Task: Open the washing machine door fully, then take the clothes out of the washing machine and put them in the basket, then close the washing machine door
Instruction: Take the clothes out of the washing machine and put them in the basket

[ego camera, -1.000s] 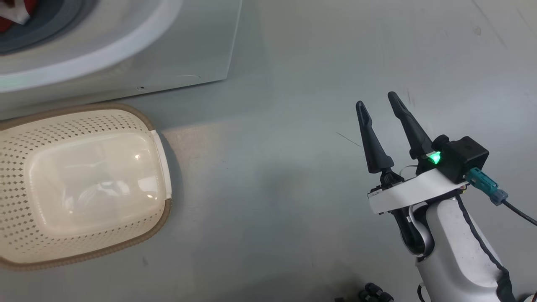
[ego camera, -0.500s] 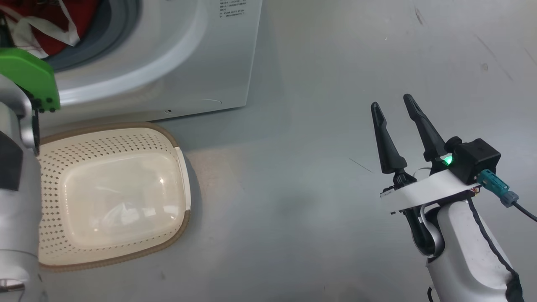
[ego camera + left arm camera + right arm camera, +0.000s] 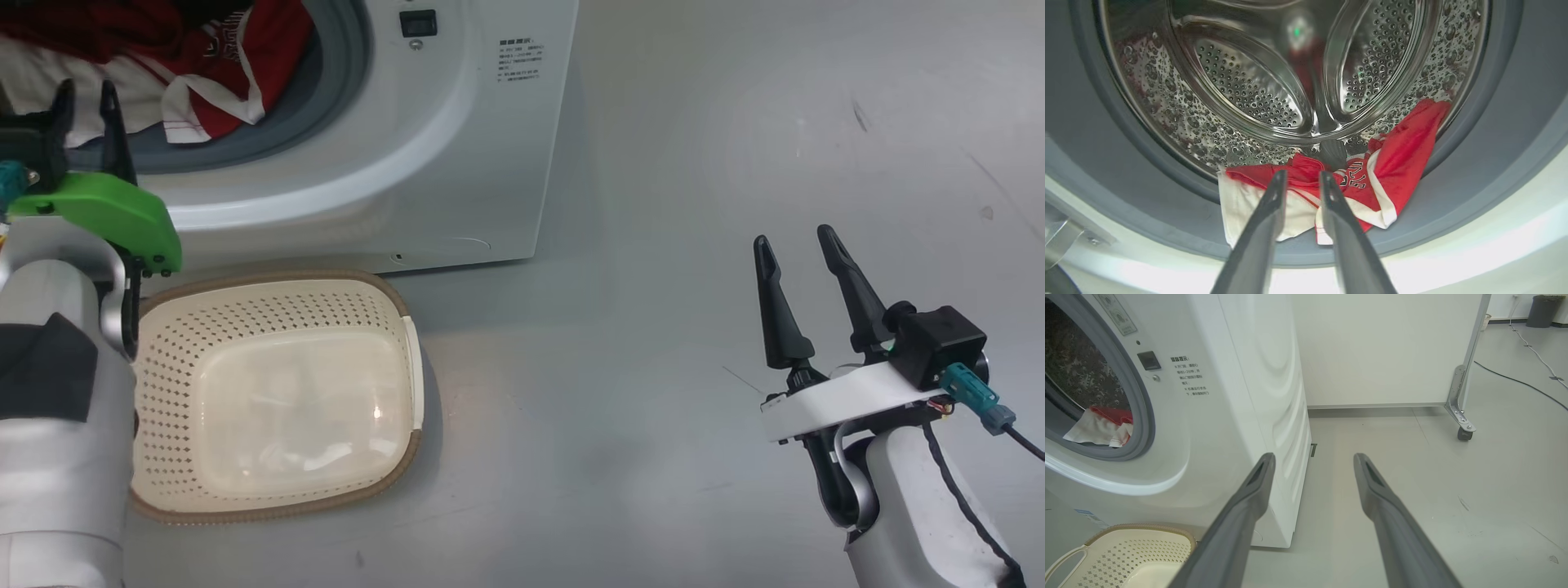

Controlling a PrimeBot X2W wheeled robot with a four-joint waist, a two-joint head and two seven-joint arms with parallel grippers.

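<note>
Left gripper [image 3: 1303, 179], slightly parted and empty, is aimed at the clothes [image 3: 1404, 139] draped over the grey ring [image 3: 1494, 122] of the washing machine [image 3: 490, 163]; a thin edge could be pinched and the bundle dropped short of the basket [image 3: 269, 314].

Part of the basket [image 3: 326, 304] behind the left forearm [image 3: 57, 457]; washing machine print [image 3: 520, 62] illegible.

White washing machine [image 3: 457, 122] open, red-and-white clothes [image 3: 1404, 139] bunched at its mouth, cream basket [image 3: 269, 314] upright just before it
</note>
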